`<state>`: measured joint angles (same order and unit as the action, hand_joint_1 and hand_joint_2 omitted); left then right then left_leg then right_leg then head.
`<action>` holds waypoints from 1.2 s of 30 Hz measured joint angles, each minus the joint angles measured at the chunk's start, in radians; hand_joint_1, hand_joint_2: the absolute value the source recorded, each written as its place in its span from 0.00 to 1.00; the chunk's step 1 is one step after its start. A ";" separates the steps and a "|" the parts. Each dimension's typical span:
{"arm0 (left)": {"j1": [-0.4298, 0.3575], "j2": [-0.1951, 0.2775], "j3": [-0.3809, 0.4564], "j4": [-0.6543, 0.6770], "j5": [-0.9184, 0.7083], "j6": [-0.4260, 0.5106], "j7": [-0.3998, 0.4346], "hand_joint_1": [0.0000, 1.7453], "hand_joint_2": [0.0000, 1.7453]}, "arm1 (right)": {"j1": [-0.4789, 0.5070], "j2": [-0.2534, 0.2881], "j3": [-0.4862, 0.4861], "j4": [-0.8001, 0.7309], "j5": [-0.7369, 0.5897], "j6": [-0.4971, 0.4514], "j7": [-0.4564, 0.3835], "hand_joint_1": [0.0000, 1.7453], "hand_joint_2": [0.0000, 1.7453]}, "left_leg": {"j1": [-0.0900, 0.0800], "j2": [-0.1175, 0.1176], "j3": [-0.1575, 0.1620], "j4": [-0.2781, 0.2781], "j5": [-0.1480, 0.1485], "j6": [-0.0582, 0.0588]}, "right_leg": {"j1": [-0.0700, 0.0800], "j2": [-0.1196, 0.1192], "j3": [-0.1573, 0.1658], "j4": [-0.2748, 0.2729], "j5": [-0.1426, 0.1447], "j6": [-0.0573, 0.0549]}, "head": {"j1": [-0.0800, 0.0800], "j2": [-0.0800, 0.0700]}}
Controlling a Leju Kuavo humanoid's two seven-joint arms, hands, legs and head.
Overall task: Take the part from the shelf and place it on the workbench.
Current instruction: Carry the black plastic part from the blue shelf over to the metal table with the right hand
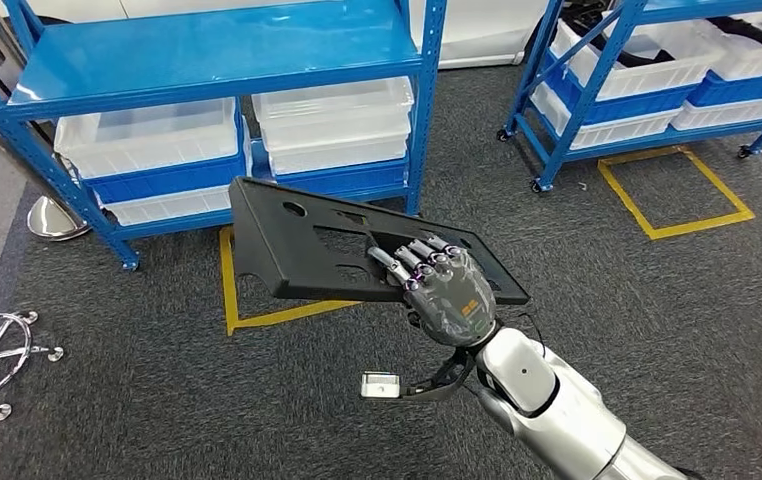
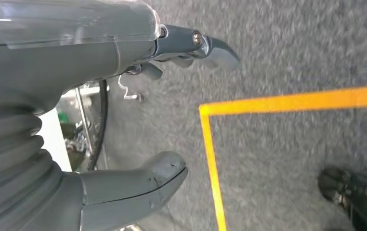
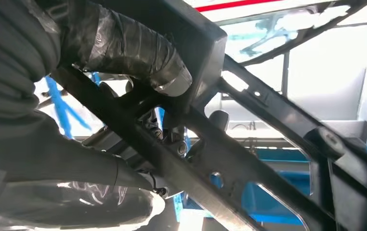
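Currently, right robot hand [image 1: 454, 297] gripping black part [image 1: 302, 240] above grey carpet [image 1: 657, 300], blue shelf [image 1: 207, 60] standing at eleven o'clock, left robot hand [image 2: 124, 115] hanging spread, holding nothing.

The right arm [image 1: 557, 405] is a silver shell of rounded segments, glossy, with a small dark screw hole on the wrist segment. At its 9 o'clock a black bracket [image 1: 437, 380] carries a small grey camera block [image 1: 381, 385]. The right hand [image 1: 447, 290] has a dark grey back with an orange marking, and metallic grey fingers [image 1: 409, 262] with purple-tinted knuckles. In the right wrist view, the thumb [image 3: 133, 50] is wrapped in shiny clear tape. The left hand [image 2: 99, 110] is matt grey: a ribbed cover [image 2: 8, 154], a thick thumb [image 2: 138, 185] with a seam line, and a darker finger [image 2: 196, 45] with a silver screw.
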<state>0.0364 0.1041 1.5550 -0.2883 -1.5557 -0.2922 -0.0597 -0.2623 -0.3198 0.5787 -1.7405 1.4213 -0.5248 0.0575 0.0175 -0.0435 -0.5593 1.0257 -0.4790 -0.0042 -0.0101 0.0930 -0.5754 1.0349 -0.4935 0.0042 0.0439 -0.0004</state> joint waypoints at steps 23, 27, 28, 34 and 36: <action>0.004 0.002 -0.002 0.009 0.000 0.000 0.018 0.00 1.00 | 0.008 -0.008 -0.029 -0.011 0.058 -0.006 0.009 1.00 1.00 | 0.003 0.049 -0.109 0.258 -0.125 -0.017 | 0.006 -0.049 -0.010 -0.008 0.023 -0.028 | 0.000 0.000; 0.005 0.005 -0.002 0.009 0.000 0.000 0.020 0.00 1.00 | 0.006 -0.008 -0.029 -0.011 0.058 -0.006 0.008 1.00 1.00 | 0.004 -0.025 0.002 0.036 -0.026 0.001 | 0.006 0.001 -0.024 0.011 0.024 -0.020 | 0.000 0.000; 0.005 0.007 -0.002 0.010 0.000 0.000 0.022 0.00 1.00 | 0.005 -0.008 -0.029 -0.011 0.057 -0.006 0.008 1.00 1.00 | 0.003 -0.042 0.011 0.014 -0.025 0.004 | 0.003 0.012 -0.031 0.013 0.027 -0.014 | 0.000 0.000; 0.002 0.012 -0.007 0.011 0.000 0.000 0.027 0.00 1.00 | -0.003 -0.009 -0.029 -0.010 0.055 -0.005 0.004 1.00 1.00 | 0.007 0.026 0.021 -0.022 -0.004 0.031 | 0.004 -0.048 -0.089 0.104 -0.024 0.022 | 0.004 0.000; 0.005 0.012 -0.007 0.011 0.000 0.002 0.025 0.00 1.00 | -0.005 -0.009 -0.028 -0.010 0.055 -0.004 0.004 1.00 1.00 | 0.006 0.054 0.018 -0.022 -0.004 0.033 | -0.001 -0.080 -0.145 0.226 -0.081 0.030 | 0.004 0.000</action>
<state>0.0417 0.1161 1.5476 -0.2769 -1.5557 -0.2902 -0.0342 -0.2673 -0.3288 0.5509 -1.7501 1.4760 -0.5289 0.0617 0.0234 0.0105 -0.5414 1.0040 -0.4830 0.0289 -0.0106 0.0126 -0.7207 1.2607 -0.5742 0.0340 0.0484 -0.0004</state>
